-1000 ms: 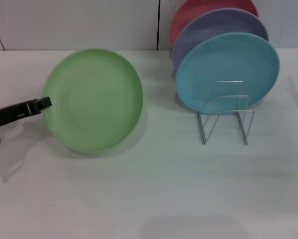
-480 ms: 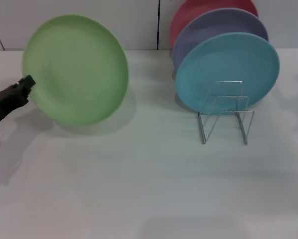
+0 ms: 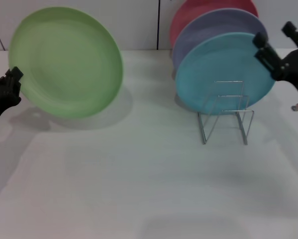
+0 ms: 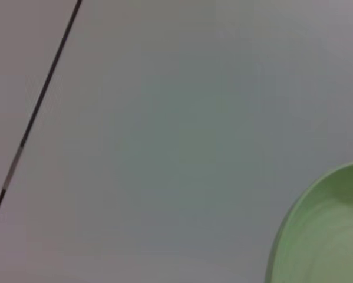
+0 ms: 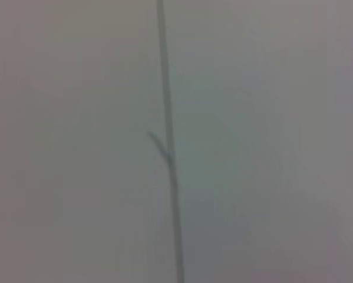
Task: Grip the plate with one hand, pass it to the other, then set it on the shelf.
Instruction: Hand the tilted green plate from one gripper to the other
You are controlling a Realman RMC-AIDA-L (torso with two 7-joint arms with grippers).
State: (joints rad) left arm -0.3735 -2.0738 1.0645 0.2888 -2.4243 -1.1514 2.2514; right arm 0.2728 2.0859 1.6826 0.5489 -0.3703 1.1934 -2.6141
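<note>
The light green plate [image 3: 66, 62] hangs tilted above the table at the left, its face turned toward me. My left gripper [image 3: 12, 80] is shut on its left rim. The left wrist view shows only an arc of the plate [image 4: 329, 236] against the wall. At the right edge my right gripper [image 3: 274, 34] is raised, open and holding nothing, with one fingertip [image 3: 260, 40] in front of the turquoise plate. The silver wire shelf [image 3: 226, 119] stands on the table at the right, well apart from the green plate.
A turquoise plate [image 3: 223, 74], a lavender plate [image 3: 213, 27] and a red plate [image 3: 198, 10] stand upright in the back slots of the shelf. White wall runs behind the table. The right wrist view shows only wall with a dark seam [image 5: 167, 141].
The left gripper has lifted the green plate up and to the left, off the table. The right gripper has come into view at the right edge.
</note>
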